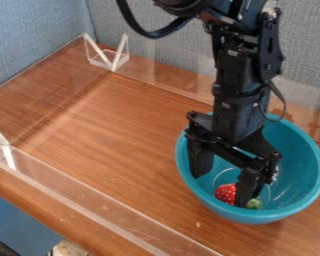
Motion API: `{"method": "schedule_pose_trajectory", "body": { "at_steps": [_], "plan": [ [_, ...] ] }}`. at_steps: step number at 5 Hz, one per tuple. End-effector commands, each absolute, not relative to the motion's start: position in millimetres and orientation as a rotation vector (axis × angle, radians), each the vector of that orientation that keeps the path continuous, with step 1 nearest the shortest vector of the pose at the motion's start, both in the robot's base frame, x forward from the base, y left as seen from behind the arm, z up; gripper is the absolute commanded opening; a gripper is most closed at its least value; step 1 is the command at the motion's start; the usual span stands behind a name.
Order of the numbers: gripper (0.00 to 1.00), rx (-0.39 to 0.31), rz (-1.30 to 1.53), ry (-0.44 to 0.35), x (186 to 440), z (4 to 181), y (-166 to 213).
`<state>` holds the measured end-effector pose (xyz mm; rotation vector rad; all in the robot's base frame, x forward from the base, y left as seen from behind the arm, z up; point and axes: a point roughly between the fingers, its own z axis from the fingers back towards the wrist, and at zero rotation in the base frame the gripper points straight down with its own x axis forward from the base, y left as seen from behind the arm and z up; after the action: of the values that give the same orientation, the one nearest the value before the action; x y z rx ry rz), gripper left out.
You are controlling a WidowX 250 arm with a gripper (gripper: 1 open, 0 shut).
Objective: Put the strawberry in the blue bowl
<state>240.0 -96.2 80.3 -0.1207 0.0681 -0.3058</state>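
The blue bowl (299, 196) stands on the wooden table at the right front. The strawberry (227, 193) lies on the bowl's floor, red with its green cap turned to the right. My gripper (235, 178) points straight down inside the bowl and is open. Its two fingers (202, 164) stand spread just above the strawberry, one on each side of it. The right finger hides part of the berry. I cannot tell whether a finger touches it.
Low clear acrylic walls (83, 200) ring the wooden table (96, 120). Clear triangular brackets stand at the back left (111, 52) and at the left front edge (0, 150). A black cable (149, 25) loops over the arm at the top.
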Motion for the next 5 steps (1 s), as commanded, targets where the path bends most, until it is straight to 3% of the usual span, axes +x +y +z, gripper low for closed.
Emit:
{"method": "schedule_pose_trajectory", "body": {
  "at_steps": [1, 3, 4, 5],
  "plan": [
    [1.0, -0.082, -0.328, -0.028, 249.3, 108.9, -104.6],
    [1.0, 0.015, -0.34, -0.134, 259.9, 155.9, -103.1],
    [1.0, 0.064, -0.343, -0.185, 261.8, 190.5, -93.4],
    [1.0, 0.106, -0.329, -0.212, 255.3, 185.7, -73.3]
  ]
}}
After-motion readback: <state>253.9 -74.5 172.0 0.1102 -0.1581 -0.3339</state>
